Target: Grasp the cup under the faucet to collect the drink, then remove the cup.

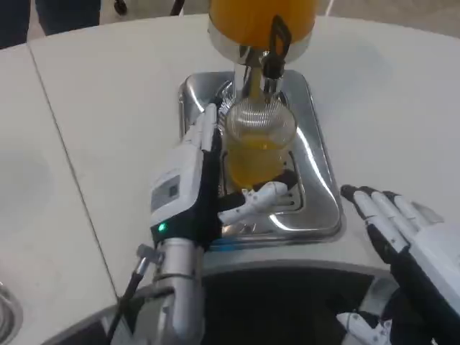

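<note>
A clear ribbed cup (257,136), partly filled with orange drink, stands on the steel drip tray (320,183) right under the black faucet (274,44) of the orange juice dispenser (260,21). My left hand (208,183) hovers open to the left of the cup, with a white finger (260,195) showing in front of its base. My right hand (392,223) hovers over the table's near right edge, fingers spread and holding nothing, well to the right of the tray.
The white table (108,108) extends on all sides of the tray, with a seam (65,151) running down its left part. The table's curved front edge (287,262) lies just below the tray. A metal rim (8,309) shows at the bottom left corner.
</note>
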You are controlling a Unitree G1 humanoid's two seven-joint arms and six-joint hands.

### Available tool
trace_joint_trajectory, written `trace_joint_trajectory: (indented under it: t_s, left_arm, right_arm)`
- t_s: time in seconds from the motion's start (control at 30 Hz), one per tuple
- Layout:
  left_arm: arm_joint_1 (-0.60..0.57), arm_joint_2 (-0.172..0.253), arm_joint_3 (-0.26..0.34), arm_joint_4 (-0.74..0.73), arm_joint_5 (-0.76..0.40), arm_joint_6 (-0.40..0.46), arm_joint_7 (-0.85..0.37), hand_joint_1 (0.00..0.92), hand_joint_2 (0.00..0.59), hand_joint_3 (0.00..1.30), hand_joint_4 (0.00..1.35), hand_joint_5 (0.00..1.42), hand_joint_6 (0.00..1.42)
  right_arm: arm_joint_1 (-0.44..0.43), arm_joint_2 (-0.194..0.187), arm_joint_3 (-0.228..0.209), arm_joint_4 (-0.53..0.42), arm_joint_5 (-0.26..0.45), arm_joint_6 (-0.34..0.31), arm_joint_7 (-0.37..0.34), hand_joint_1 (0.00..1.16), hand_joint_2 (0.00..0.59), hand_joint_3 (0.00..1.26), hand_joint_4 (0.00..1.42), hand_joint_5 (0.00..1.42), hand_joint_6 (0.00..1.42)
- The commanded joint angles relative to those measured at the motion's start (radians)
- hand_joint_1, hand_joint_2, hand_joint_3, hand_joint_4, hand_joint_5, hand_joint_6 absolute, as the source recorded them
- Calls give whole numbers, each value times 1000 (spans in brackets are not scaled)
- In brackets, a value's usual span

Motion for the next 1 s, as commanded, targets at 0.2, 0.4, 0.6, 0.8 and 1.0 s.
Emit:
trace_joint_trajectory:
  t_s: [0.2,0.4,0.6,0.8,1.0]
  left_arm:
    - [-68,-40,-20,113,-22,-30,48,278,49,0,0,87,143]
    - [-109,-60,-27,171,-30,-21,81,278,49,0,0,136,185]
    - [-142,-79,-30,229,-42,-18,107,296,52,0,0,244,298]
    - [-160,-104,-54,268,-33,-1,126,387,51,23,98,495,706]
    - [-166,-145,-82,304,-8,32,200,492,55,393,557,957,1289]
  right_arm:
    - [57,50,16,-53,-36,1,44,488,393,0,0,0,42]
    - [24,111,56,-68,-85,25,103,486,399,0,0,0,46]
    - [9,165,84,-83,-131,52,166,485,400,0,0,0,47]
    - [12,200,77,-107,-148,63,198,481,402,0,0,0,47]
    - [32,253,51,-129,-154,45,234,447,413,0,0,0,48]
